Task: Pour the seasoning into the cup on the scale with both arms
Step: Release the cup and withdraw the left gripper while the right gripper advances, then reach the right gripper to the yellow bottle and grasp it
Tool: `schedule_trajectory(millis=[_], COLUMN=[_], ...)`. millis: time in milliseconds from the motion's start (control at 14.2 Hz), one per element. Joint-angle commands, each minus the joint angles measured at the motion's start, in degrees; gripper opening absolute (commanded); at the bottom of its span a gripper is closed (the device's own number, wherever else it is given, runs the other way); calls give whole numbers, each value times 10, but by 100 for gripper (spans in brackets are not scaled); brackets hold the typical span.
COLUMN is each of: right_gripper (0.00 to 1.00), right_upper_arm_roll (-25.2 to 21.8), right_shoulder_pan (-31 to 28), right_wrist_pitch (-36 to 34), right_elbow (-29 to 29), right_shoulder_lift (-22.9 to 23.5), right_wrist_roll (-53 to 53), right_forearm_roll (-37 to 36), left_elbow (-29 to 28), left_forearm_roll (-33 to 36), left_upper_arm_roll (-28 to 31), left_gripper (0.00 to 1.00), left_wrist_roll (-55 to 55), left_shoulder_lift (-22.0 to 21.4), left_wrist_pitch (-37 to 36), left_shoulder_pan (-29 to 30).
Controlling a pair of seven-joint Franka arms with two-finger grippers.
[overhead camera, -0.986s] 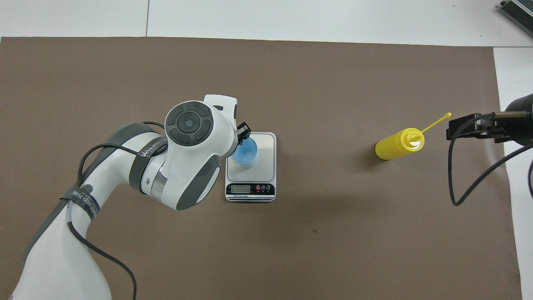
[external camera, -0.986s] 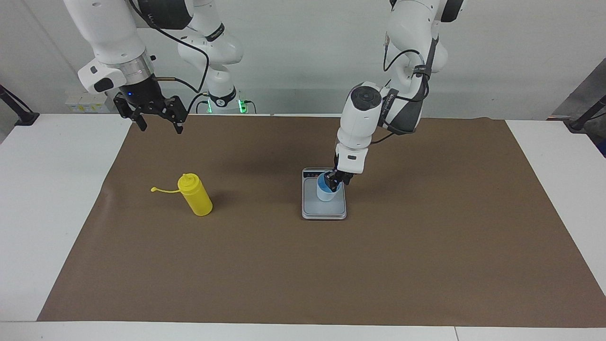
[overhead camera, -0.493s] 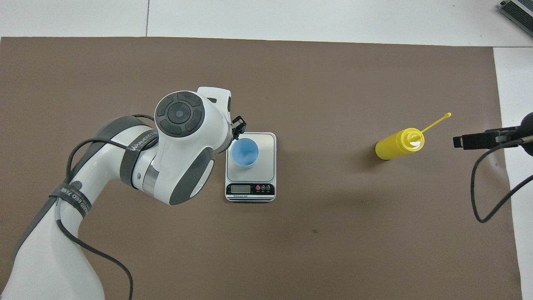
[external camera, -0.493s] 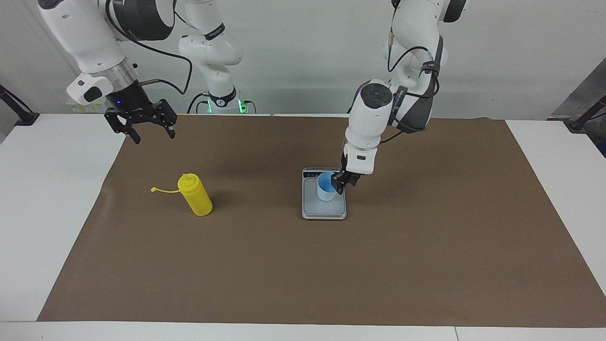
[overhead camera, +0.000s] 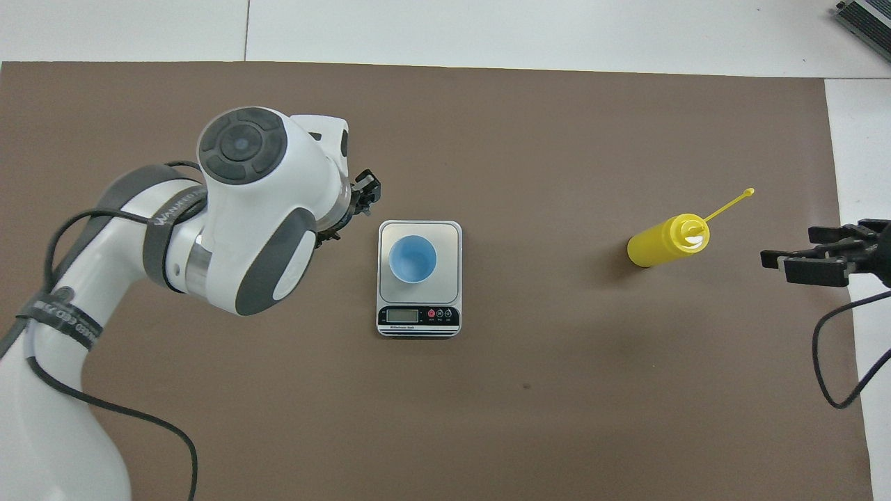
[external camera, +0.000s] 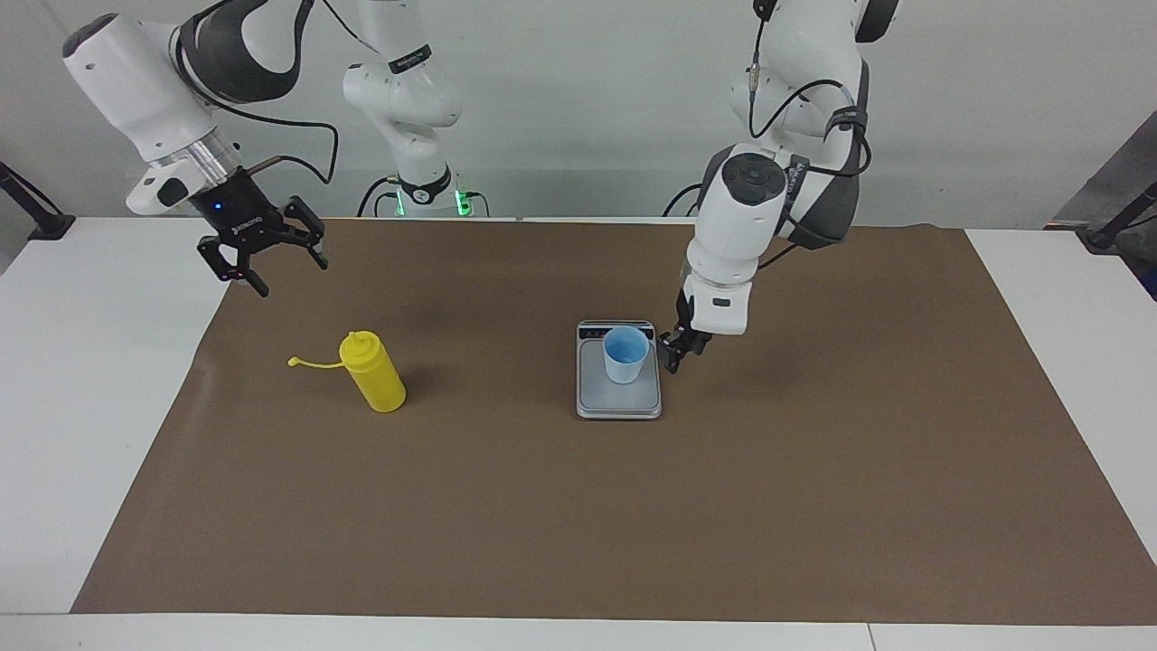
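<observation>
One cup [external camera: 625, 354] stands upright on the one scale [external camera: 618, 400], on the weighing plate, about the middle of it; the pale blue inside shows from above with nothing in it that can be made out. The scale lies flat near the middle of the brown mat [external camera: 578, 506], its dark display strip [overhead camera: 419, 316] on the edge nearest the robots.

One seasoning bottle [external camera: 373, 372] stands well apart from the scale, toward the right arm's end of the table, about as far from the robots as the scale. It looks uncapped — its thin yellow strap [external camera: 315, 363] sticks out sideways from the nozzle, pointing away from the scale.

There are two arms, each with one gripper. The left gripper [external camera: 674, 354] hangs well up in the air beside the scale, on the side toward the left arm's end of the table, and holds nothing; the cup stands free of it. Its fingers are partly open. The right gripper [external camera: 264, 259] is up in the air over the mat's edge at the right arm's end, its fingers spread wide and empty — it touches neither the bottle nor the strap.
</observation>
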Motion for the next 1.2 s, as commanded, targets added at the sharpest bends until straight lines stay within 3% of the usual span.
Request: schedule_trajectory(millis=[0, 211, 423, 704, 915, 1127], right_gripper=[100, 100, 100, 100, 100, 100], right_upper_arm_roll=[2, 2, 2, 2, 2, 3], right_shoulder_pan=[-33, -68, -108, -111, -112, -110], right_wrist_pitch=[22, 22, 10, 3, -10, -9], right_elbow=[-50, -76, -89, -113, -117, -117], right_shoulder_lift=[-16, 0, 52, 61, 92, 112], right_wrist_roll=[-112, -239, -417, -491, -579, -629], right_forearm_roll=[76, 155, 248, 304, 346, 355], left_elbow=[48, 88, 98, 99, 96, 88], left_forearm_roll=[-27, -28, -28, -23, -20, -18], left_upper_arm_roll=[-5, -5, -3, 4, 6, 6], left_gripper=[59, 60, 59, 60, 61, 67], left_wrist_roll=[85, 163, 285, 446, 515, 515], left_shoulder_lift=[-3, -4, -23, -55, -87, -108], left_wrist_pitch=[-95, -170, -211, -240, -242, -254], left_shoulder_pan=[50, 104, 175, 257, 278, 275])
